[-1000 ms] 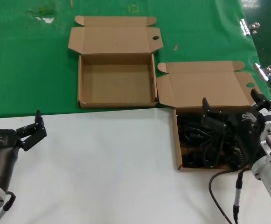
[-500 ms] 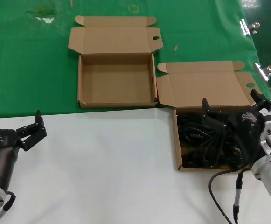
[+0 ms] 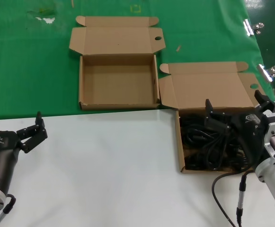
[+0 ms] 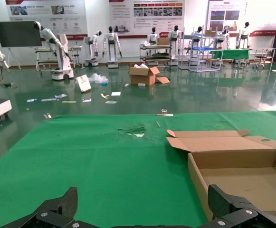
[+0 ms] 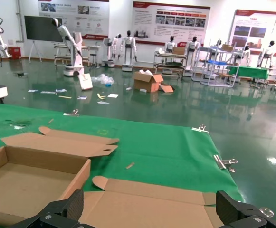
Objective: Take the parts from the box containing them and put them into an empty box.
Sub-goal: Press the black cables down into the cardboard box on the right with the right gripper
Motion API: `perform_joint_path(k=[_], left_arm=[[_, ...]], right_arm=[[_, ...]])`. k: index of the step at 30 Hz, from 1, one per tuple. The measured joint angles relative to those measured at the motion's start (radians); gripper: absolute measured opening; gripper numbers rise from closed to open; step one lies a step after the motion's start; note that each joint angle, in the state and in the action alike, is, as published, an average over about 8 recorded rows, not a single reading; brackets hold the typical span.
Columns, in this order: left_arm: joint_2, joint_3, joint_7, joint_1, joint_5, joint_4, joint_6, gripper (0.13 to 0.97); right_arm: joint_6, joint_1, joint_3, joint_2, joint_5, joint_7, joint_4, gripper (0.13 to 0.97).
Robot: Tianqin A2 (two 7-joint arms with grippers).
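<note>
The box holding the parts (image 3: 180, 142) sits at the right on the white table, with its lid flap (image 3: 208, 90) open; the flap also shows in the right wrist view (image 5: 147, 206). Black looped power cords (image 3: 201, 144) fill it. My right gripper (image 3: 235, 106) is open and hovers over this box, just above the cords, holding nothing. The empty box (image 3: 118, 80) stands open on the green cloth, farther back and to the left; it also shows in the left wrist view (image 4: 242, 173) and the right wrist view (image 5: 28, 178). My left gripper (image 3: 32, 131) is open and empty at the near left.
Green cloth (image 3: 28, 71) covers the back half of the table and white surface (image 3: 99, 170) the front. Metal clips (image 3: 252, 27) lie at the cloth's right edge. My right arm's own black cable (image 3: 227, 198) hangs in front of the full box.
</note>
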Motion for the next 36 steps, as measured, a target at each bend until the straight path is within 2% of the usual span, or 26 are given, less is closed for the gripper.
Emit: perform_joint_path(k=[15, 24, 32, 33, 36], left_arm=[[0.000, 0.000, 0.000, 0.000, 0.000, 0.000, 0.000, 0.945], [0.000, 0.000, 0.000, 0.000, 0.000, 0.000, 0.000, 0.858], [0.000, 0.000, 0.000, 0.000, 0.000, 0.000, 0.000, 0.705], [0.000, 0.000, 0.000, 0.000, 0.000, 0.000, 0.000, 0.705], [0.000, 0.000, 0.000, 0.000, 0.000, 0.000, 0.000, 0.625]], right_arm=[[0.000, 0.000, 0.000, 0.000, 0.000, 0.000, 0.000, 0.966], [0.000, 0.000, 0.000, 0.000, 0.000, 0.000, 0.000, 0.966], [0.000, 0.000, 0.000, 0.000, 0.000, 0.000, 0.000, 0.966], [0.000, 0.000, 0.000, 0.000, 0.000, 0.000, 0.000, 0.966], [0.000, 0.000, 0.000, 0.000, 0.000, 0.000, 0.000, 0.966]])
